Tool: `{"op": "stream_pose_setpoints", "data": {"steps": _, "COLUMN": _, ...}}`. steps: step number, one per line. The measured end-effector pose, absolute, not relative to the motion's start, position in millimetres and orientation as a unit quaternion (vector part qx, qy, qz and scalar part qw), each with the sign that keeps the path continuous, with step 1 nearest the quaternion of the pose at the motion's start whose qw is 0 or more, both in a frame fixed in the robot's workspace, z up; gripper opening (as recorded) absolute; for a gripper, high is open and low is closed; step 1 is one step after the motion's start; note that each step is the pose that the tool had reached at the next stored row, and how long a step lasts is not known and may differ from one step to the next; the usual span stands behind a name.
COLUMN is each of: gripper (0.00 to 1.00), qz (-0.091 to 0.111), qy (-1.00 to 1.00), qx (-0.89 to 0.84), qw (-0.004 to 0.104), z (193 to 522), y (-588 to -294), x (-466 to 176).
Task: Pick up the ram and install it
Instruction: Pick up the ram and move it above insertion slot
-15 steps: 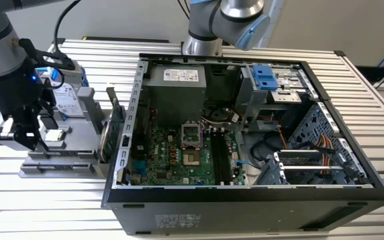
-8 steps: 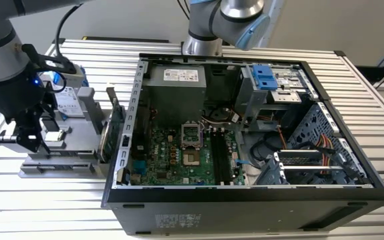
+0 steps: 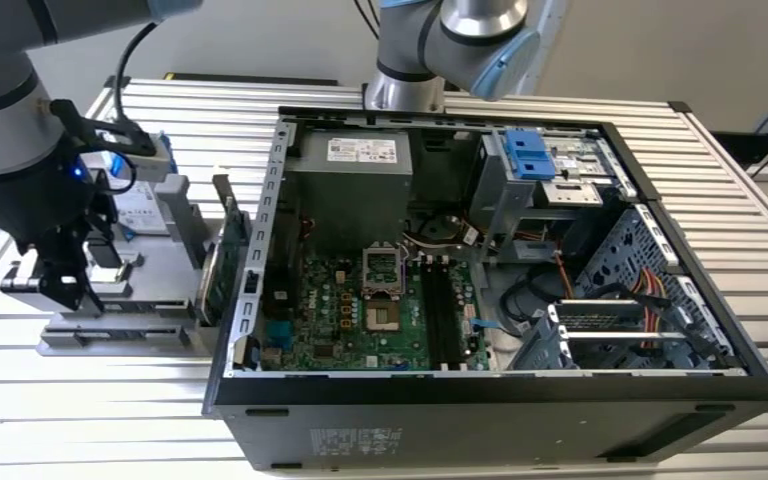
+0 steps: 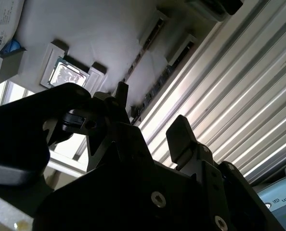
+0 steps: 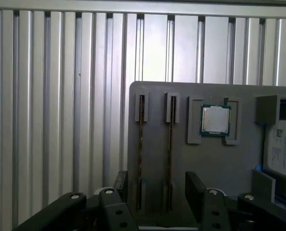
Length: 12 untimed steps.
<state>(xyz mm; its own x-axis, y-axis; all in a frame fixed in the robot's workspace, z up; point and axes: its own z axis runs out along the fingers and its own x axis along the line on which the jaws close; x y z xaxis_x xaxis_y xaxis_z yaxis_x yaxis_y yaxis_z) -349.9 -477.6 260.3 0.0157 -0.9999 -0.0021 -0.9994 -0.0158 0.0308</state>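
Left edge of the exterior view: the tool (image 3: pixel 75 292), spread open, hangs over the grey holder (image 3: pixel 97 345). In the first wrist view the ram (image 5: pixel 171 139) stands on edge beside a second stick (image 5: pixel 140 139). A clean pick likely means centring on one stick alone.

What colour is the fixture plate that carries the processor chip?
The fixture plate is plain grey; the first wrist view shows it best.
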Motion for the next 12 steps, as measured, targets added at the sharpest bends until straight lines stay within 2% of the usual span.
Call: {"op": "stream_pose_setpoints", "data": {"steps": 12, "gripper": 1.00, "qz": -0.012, "qy": -0.701, "qx": 0.713, "qw": 0.011, "z": 252.7, "y": -482.7, "x": -347.9}}
